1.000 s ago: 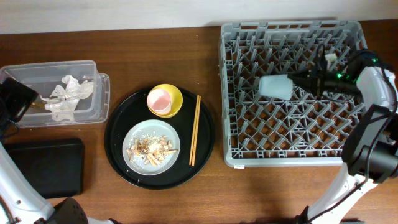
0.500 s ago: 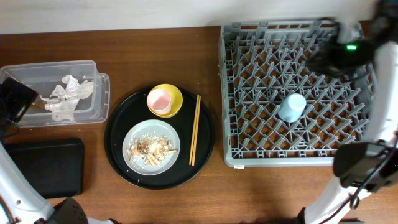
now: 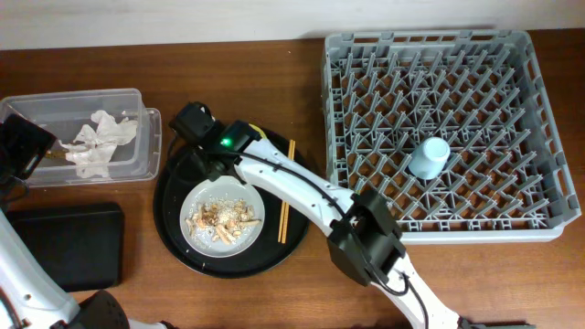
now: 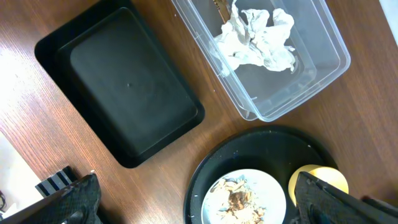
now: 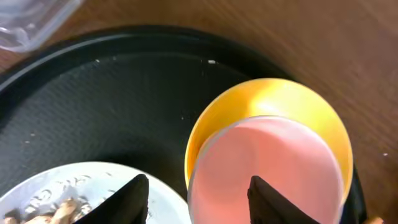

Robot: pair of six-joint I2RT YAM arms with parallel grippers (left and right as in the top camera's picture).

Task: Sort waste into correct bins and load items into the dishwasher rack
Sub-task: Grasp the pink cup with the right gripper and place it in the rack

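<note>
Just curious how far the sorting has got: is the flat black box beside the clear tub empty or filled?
Empty. The left wrist view shows the black container with only its bare floor, nothing lying inside.

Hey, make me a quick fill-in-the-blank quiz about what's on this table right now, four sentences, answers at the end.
1. The light-blue cup rests in the ____.
2. The crumpled napkin lies in the clear ____.
3. The pink cup sits inside the ____ bowl.
4. The right pincer hangs over the pink cup with its jaws ____.
Missing words: dishwasher rack; tub; yellow; open.
</note>
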